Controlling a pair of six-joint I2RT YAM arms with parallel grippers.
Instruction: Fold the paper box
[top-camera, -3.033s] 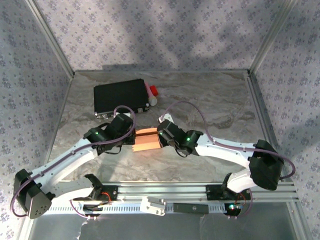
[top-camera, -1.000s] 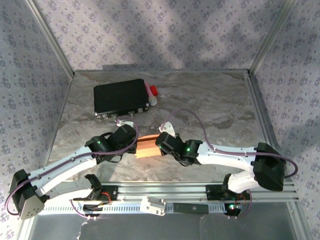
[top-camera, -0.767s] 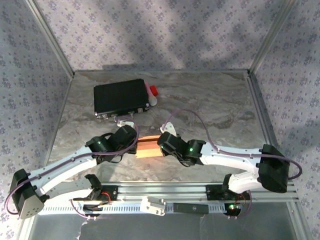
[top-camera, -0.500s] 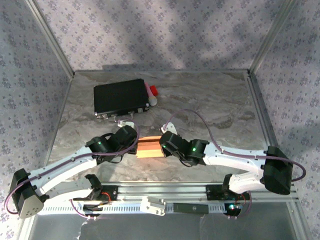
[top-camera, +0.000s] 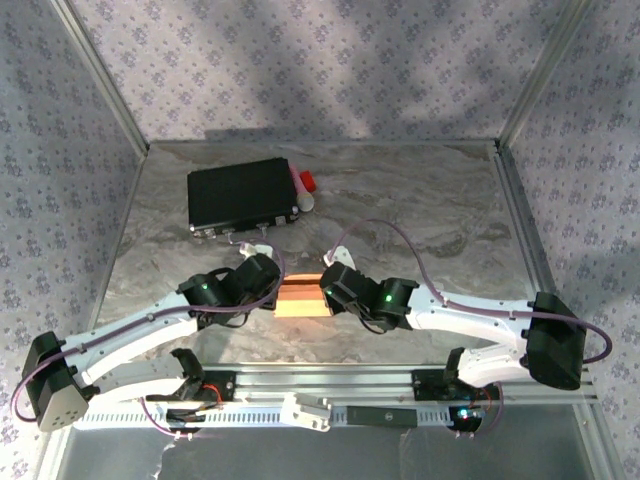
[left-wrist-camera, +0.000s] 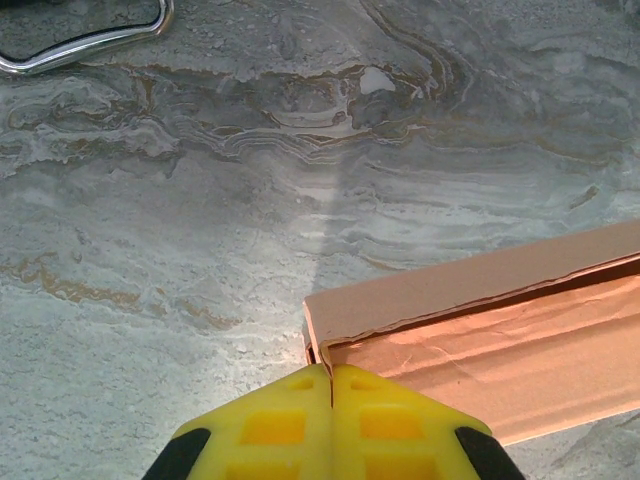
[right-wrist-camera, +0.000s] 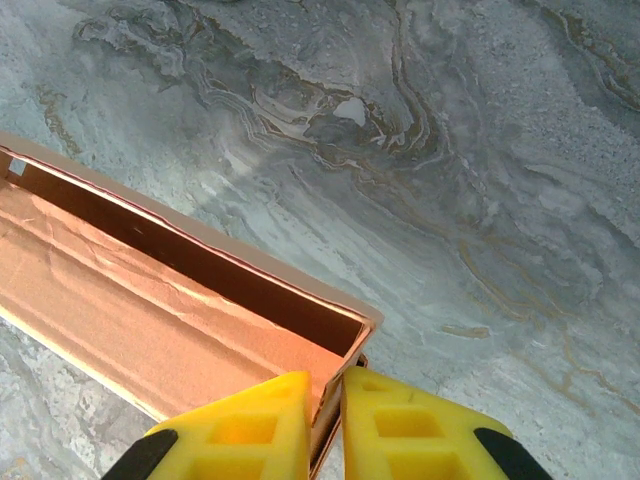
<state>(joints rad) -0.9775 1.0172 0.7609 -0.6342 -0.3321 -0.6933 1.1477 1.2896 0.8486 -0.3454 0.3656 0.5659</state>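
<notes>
The paper box (top-camera: 303, 297) is a salmon-orange open tray held up above the marble table between my two grippers. My left gripper (top-camera: 272, 290) is at its left end. In the left wrist view its yellow jaws (left-wrist-camera: 330, 375) are pressed together on the corner of the box's (left-wrist-camera: 480, 330) end wall. My right gripper (top-camera: 328, 290) is at the right end. In the right wrist view its jaws (right-wrist-camera: 327, 390) straddle the end wall of the box (right-wrist-camera: 150, 300) with a narrow gap beside the card, so they are slightly open.
A black flat case (top-camera: 243, 195) lies at the back left, with a red-and-white object (top-camera: 304, 187) against its right side. The case's chrome handle (left-wrist-camera: 90, 40) shows in the left wrist view. Metal frame rails (top-camera: 520, 230) border the table.
Both grippers and the box have shifted a little toward the near edge. The right gripper's jaws have parted slightly around the end wall. The left gripper stays shut.
</notes>
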